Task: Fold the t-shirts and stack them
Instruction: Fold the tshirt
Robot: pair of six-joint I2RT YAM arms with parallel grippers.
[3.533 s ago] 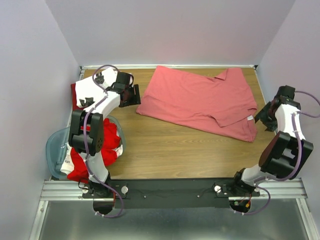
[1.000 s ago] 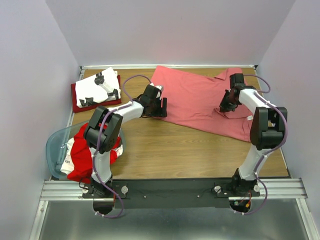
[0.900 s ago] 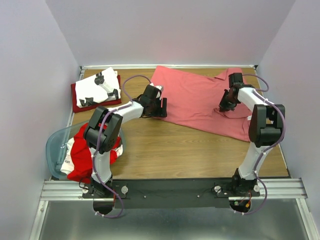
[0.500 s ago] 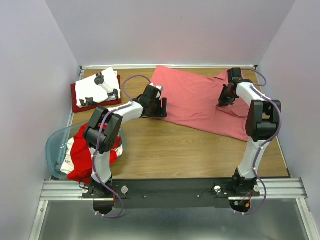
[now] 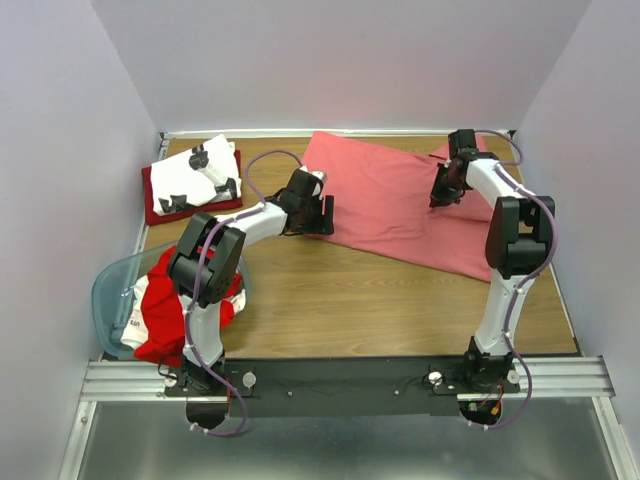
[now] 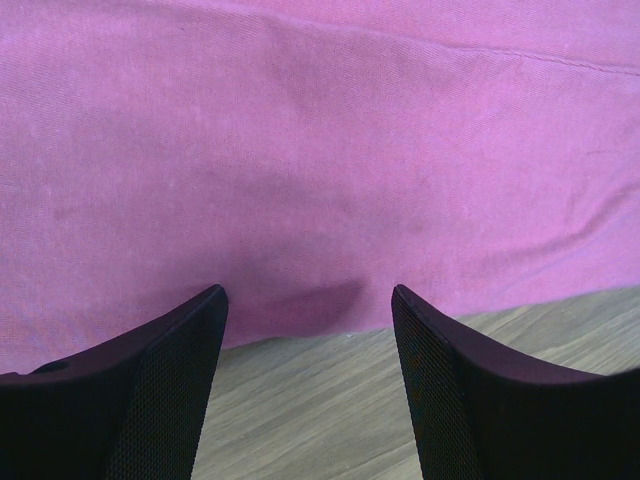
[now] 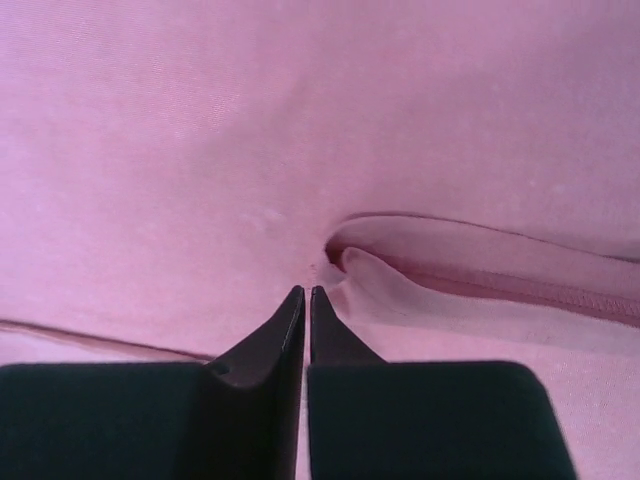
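Note:
A large salmon-pink t-shirt point(image 5: 385, 205) with a collar lies spread flat across the back of the table. My left gripper point(image 5: 318, 216) stands open at its near left hem; in the left wrist view the fingers point(image 6: 308, 292) reach over the cloth, its edge point(image 6: 320, 150) running between them. My right gripper point(image 5: 441, 194) rests low on the shirt near the collar. Its fingers point(image 7: 305, 290) are pressed almost together, a hair's slit between them and no cloth in it, beside a raised sleeve fold point(image 7: 450, 262). A folded white printed t-shirt point(image 5: 196, 172) lies on a dark red one point(image 5: 152, 205) at the back left.
A translucent pale-blue tub point(image 5: 108, 290) at the near left holds crumpled bright red and white shirts point(image 5: 165, 310). Bare wood point(image 5: 380, 300) runs from the pink shirt to the near edge. Walls close in on both sides and at the back.
My right arm has slid slightly left along the pink shirt, away from the collar, over the last second. The left arm, which had come from the folded stack, has stayed at the hem.

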